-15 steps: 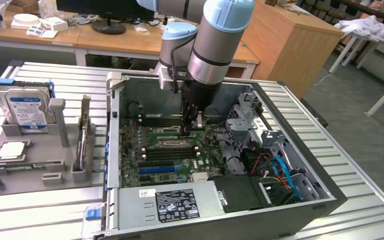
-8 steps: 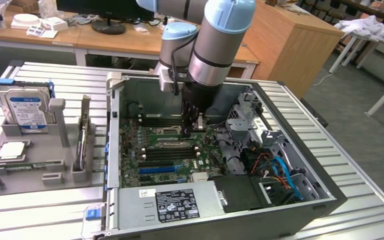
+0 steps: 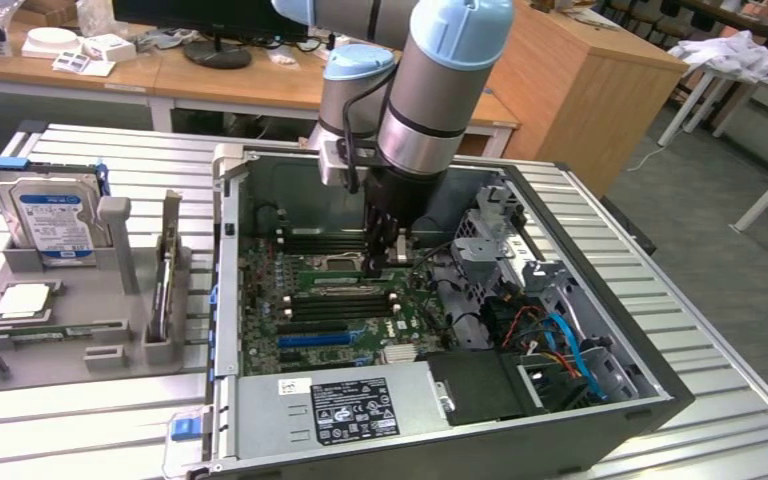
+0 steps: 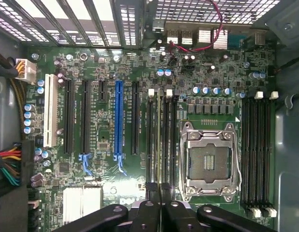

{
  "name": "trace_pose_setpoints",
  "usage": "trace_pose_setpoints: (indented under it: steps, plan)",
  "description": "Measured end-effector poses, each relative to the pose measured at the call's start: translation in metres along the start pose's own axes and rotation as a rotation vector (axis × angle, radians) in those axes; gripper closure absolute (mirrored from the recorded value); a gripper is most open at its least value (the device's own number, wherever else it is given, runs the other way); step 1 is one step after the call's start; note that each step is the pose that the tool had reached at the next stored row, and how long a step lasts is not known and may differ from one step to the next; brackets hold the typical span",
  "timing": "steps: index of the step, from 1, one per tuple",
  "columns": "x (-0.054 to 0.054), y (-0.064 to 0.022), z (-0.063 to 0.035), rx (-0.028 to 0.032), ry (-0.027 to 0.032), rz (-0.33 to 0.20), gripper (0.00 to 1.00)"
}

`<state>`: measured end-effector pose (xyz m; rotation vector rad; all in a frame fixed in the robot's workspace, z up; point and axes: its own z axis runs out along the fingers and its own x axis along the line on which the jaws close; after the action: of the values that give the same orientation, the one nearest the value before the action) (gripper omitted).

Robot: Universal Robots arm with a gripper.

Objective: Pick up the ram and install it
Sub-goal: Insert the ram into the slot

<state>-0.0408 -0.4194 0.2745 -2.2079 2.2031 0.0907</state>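
Nearest, power supply (image 3: 351, 405): labelled face up, at the near end of the open computer case (image 3: 644, 395).
Motherboard (image 3: 317, 320): flat on the case floor, with one blue slot among rows of black ones.
Pincer (image 4: 159, 191): fingers pressed together, tips down at one end of the ram (image 4: 159, 140); whether they pinch its edge cannot be told.
Ram: on edge along the line of a memory slot, just beside the CPU socket (image 4: 209, 162).
Arm (image 3: 431, 90): reaches down into the case from above.
Holder (image 3: 91, 290): grey, on the slatted surface (image 3: 91, 420) at the exterior view's left; carries a hard drive (image 3: 51, 215), a square chip (image 3: 27, 300) and a like green stick (image 3: 57, 330).
Far surface (image 3: 224, 85): wooden, bearing a monitor foot (image 3: 217, 52).
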Motion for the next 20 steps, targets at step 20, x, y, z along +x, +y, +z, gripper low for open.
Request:
trace_pose_setpoints:
  steps: [20]
  plan:
    - [0.0006,-0.0003,0.0091,0.0006,-0.0007,0.0,0.88]
